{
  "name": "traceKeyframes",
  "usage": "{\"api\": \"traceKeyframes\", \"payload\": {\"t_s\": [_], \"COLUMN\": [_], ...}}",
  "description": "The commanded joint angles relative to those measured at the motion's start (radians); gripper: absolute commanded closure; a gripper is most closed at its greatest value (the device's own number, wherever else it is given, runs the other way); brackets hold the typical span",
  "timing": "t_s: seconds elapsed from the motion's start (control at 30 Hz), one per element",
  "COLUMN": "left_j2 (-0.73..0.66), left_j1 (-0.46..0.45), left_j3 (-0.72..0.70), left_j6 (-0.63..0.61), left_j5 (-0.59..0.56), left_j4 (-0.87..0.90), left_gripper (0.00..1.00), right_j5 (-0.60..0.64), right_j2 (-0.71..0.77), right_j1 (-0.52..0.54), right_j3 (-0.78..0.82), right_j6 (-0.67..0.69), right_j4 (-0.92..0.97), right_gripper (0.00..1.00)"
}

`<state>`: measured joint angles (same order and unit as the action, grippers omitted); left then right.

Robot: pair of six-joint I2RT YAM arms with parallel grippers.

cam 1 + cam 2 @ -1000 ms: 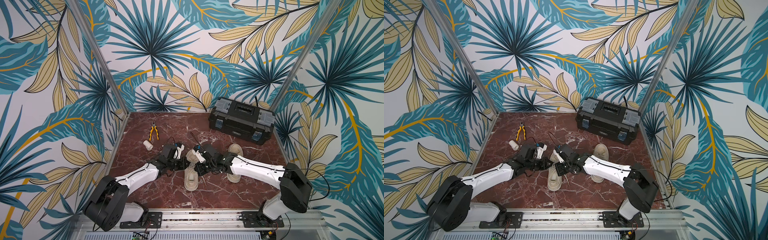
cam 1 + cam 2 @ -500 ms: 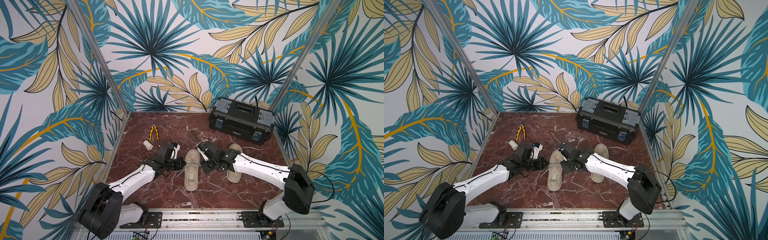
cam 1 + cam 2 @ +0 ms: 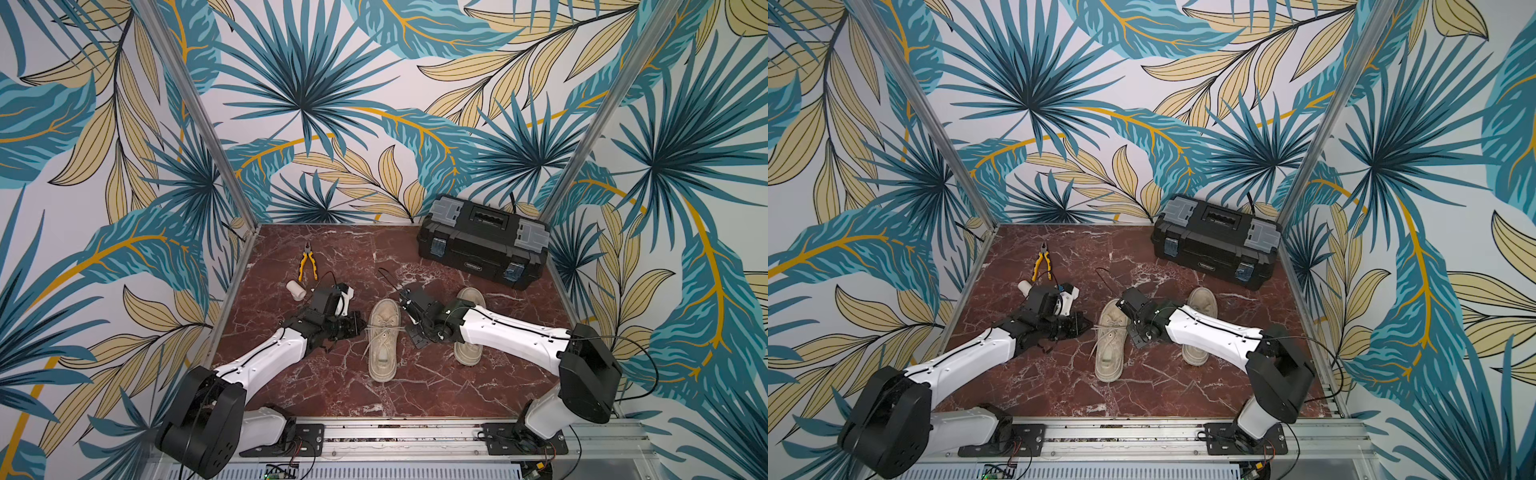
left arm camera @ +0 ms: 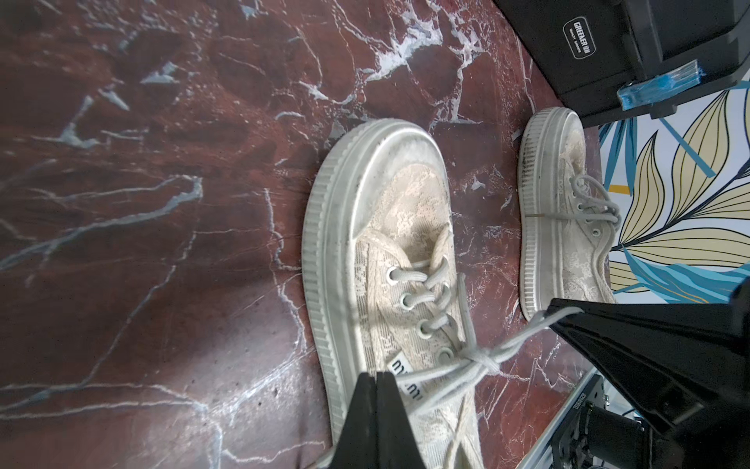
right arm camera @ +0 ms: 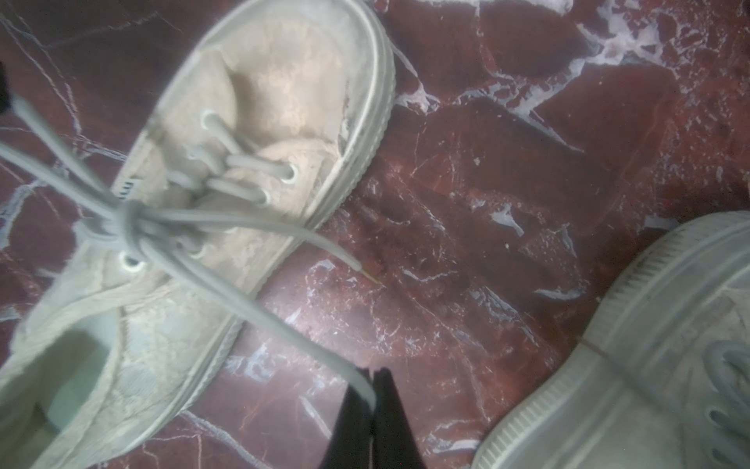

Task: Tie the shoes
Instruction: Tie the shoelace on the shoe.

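On the red-brown marble tabletop, veined with white, the shoes are lying side by side with their toes pointing toward the back wall. The centre shoe is sitting between the two arms. The second shoe is lying to its right, its middle hidden under the white right arm. Both are showing cream, lace-patterned fabric uppers, scuffed rubber toe caps and thick pale soles with fine vertical ridges.

The left claw is closed, its black tapered fingers pressed flat together. It is seemingly pinching one strand of the round grey-beige lace beside the centre shoe, though its wrist view is hiding the exact contact. The right claw is likewise closed, its wedge-shaped fingers nipping the other strand between the two shoes. The strands are running straight from each claw to a small tight knot sitting over the upper eyelets of the centre shoe. A loose end with a thin tip is trailing down toward the marble.

At the back, a black plastic toolbox with grey lid panels is resting on the tabletop. Yellow-handled pliers and a short white cylinder are lying near the left arm.
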<state>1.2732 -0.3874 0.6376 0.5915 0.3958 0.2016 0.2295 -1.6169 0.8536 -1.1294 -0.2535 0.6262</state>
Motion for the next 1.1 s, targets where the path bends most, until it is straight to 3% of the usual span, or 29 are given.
{"api": "traceKeyframes", "payload": {"t_s": [0.0,0.83,0.97,1.07], "left_j2": [-0.024,-0.044,-0.044,-0.042], "left_j1": [0.041,0.082,0.083,0.082], "left_j3": [0.019,0.051,0.051,0.039], "left_j6": [-0.021,-0.019,-0.021,-0.025], "left_j5": [-0.054,-0.148,-0.136,-0.075], "left_j4": [0.056,0.122,0.115,0.061], "left_gripper": [1.00,1.00,1.00,1.00], "right_j5": [0.110,0.220,0.213,0.130], "right_j2": [-0.037,-0.089,-0.083,-0.070], "right_j1": [-0.008,-0.013,-0.014,-0.015], "right_j3": [0.020,0.051,0.048,0.043], "right_j6": [-0.002,-0.025,-0.020,-0.006], "right_j4": [0.117,0.162,0.162,0.130], "right_gripper": [1.00,1.00,1.00,1.00]}}
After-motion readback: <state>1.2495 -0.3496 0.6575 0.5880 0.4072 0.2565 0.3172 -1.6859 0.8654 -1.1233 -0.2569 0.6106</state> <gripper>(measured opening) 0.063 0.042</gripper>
